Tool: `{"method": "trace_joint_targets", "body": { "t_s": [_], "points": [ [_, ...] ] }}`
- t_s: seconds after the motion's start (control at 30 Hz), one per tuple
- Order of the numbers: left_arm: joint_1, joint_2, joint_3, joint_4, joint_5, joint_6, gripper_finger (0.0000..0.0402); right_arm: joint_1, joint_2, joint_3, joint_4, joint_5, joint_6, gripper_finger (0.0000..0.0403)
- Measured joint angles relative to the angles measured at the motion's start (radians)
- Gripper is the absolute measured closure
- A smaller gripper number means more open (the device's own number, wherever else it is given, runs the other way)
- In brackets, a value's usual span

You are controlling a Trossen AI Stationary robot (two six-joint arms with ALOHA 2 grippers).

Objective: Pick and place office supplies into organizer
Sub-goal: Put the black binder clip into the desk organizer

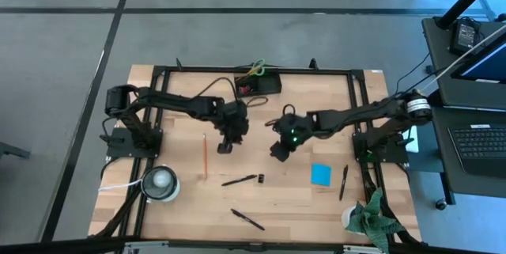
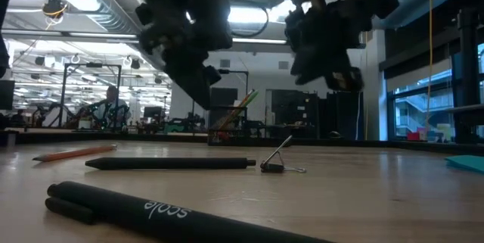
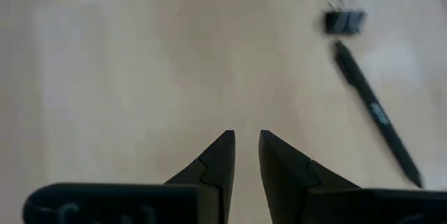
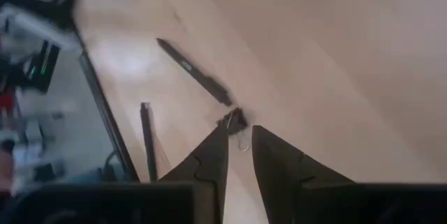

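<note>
The black organizer [image 1: 261, 85] stands at the table's far edge, and green scissor handles [image 1: 254, 70] stick out of it. On the wood lie a pencil [image 1: 205, 157], a black pen [image 1: 239, 180] with a small black clip [image 1: 260, 178] at its end, a second pen [image 1: 247, 219], a third pen [image 1: 344, 181] and the blue note pad [image 1: 321, 174]. My left gripper [image 1: 228, 142] hangs mid-table above bare wood, its fingers [image 3: 246, 137] almost together and empty. My right gripper [image 1: 280, 149] hangs beside it, fingers [image 4: 239, 132] likewise, with the clip [image 4: 234, 119] and pen [image 4: 195, 77] ahead of them.
A white round roll [image 1: 160, 183] sits near the left front corner and a green potted plant at the right front corner. A black metal frame [image 1: 357, 96] runs around the table. In the low view the nearest pen [image 2: 174, 213] lies in front of the pen and clip [image 2: 280, 161].
</note>
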Motion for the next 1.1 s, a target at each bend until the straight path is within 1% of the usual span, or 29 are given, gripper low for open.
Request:
{"method": "trace_joint_targets", "body": {
  "t_s": [0.07,0.2,0.27,0.37,0.43,0.53,0.63,0.73,0.83,0.93,1.1],
  "points": [
    [-0.033,0.0,0.0,-0.007,0.001,0.0,0.0341,0.034,0.021,0.0,-0.001,0.033,0.091,0.0333],
    [-0.099,0.0,0.0,-0.01,0.001,0.0,0.034,0.108,0.08,0.0,0.002,0.073,0.201,0.0322],
    [-0.128,0.0,0.0,-0.01,0.001,-0.001,0.0341,0.14,0.105,0.0,0.002,0.075,0.258,0.0301],
    [-0.163,0.0,0.0,-0.01,0.001,0.0,0.034,0.172,0.142,0.0,0.01,0.078,0.324,0.0258],
    [-0.177,0.0,0.0,-0.009,0.002,0.0,0.0338,0.181,0.161,0.0,0.045,0.089,0.381,0.023],
    [-0.186,0.0,0.0,-0.009,0.001,-0.002,0.0336,0.192,0.178,0.0,0.146,0.09,0.388,0.0198],
    [-0.194,0.0,0.0,-0.01,0.0,-0.017,0.0336,0.207,0.179,0.001,0.222,0.099,0.391,0.018],
    [-0.204,0.0,0.0,-0.014,0.001,-0.046,0.0336,0.213,0.179,0.001,0.221,0.149,0.467,0.0174],
    [-0.216,0.0,0.0,-0.023,0.001,-0.055,0.0334,0.21,0.18,0.001,0.215,0.17,0.513,0.0177],
    [-0.222,0.0,0.0,-0.032,0.002,-0.066,0.0334,0.212,0.19,0.001,0.214,0.19,0.523,0.0184],
    [-0.221,0.0,0.0,-0.06,0.001,-0.087,0.0336,0.218,0.227,0.0,0.238,0.192,0.547,0.0194]
  ]
}}
